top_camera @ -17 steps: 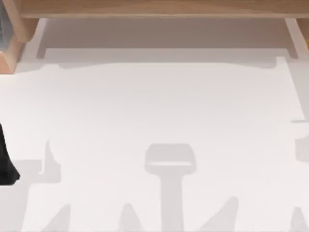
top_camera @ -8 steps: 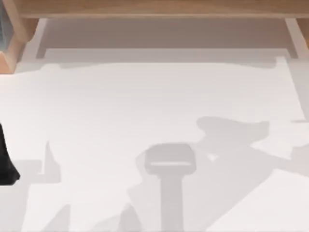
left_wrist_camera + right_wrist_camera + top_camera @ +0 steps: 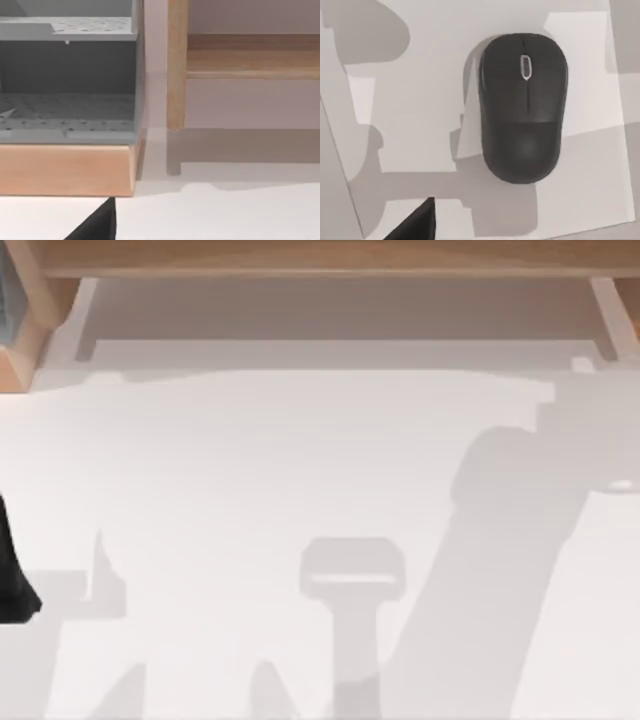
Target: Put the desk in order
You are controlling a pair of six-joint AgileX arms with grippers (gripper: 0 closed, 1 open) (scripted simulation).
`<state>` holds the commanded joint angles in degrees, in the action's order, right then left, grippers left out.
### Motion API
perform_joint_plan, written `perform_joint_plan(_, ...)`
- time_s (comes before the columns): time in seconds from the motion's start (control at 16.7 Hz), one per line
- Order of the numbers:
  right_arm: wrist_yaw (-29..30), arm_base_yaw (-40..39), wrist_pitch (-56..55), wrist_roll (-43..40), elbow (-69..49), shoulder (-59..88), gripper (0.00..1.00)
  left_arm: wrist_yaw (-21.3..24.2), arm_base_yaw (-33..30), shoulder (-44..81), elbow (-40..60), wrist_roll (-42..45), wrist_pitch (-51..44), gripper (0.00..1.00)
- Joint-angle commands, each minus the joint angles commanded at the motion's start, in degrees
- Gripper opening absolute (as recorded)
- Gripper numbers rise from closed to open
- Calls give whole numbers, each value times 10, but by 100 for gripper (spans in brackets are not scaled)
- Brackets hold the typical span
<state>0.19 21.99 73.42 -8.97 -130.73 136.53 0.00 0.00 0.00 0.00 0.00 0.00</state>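
So the white counter (image 3: 300, 460) spreads under both arms, arm shadows falling across it. A black computer mouse (image 3: 522, 107) lies flat on it, right below the right wrist camera. Can't tell either hand's state. A wooden shelf (image 3: 330, 258) edges the far side, with a grey perforated tray (image 3: 67, 117) on a wooden base far left.

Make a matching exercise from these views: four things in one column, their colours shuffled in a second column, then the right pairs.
Things
1. mouse
2. desk
3. perforated rack
4. shelf frame

Colours
A. light-brown wood
B. grey
C. black
D. white

Pairs: 1-C; 2-D; 3-B; 4-A
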Motion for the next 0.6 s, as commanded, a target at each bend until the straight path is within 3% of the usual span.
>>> perform_joint_plan(0.3, -7, -9, 41, -14, -103, 114, 100, 0, 0, 0, 0, 0, 0, 100)
perform_joint_plan(0.6, -8, -10, 43, -15, -112, 121, 100, 0, 0, 0, 0, 0, 0, 100)
